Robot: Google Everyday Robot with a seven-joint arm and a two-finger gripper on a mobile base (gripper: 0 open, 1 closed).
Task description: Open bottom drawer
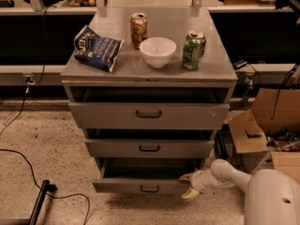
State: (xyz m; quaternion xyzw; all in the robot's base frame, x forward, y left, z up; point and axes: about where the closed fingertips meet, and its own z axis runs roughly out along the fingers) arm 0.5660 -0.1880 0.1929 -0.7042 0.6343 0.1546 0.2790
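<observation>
The bottom drawer (122, 185) is the lowest grey front of the cabinet, with a small dark bar handle (149, 189). It stands pulled out a little, with a dark gap above its front. My gripper (189, 185) is at the drawer's right end, one pale finger above the front's top edge and one below, at the right corner. The white arm (234, 175) reaches in from the lower right.
The middle drawer (149, 148) and top drawer (148, 114) also stand partly out. On the cabinet top lie a chip bag (96, 48), a brown can (138, 30), a white bowl (158, 51) and a green can (193, 50). Cardboard boxes (267, 121) stand right; cables (28, 158) cross the floor left.
</observation>
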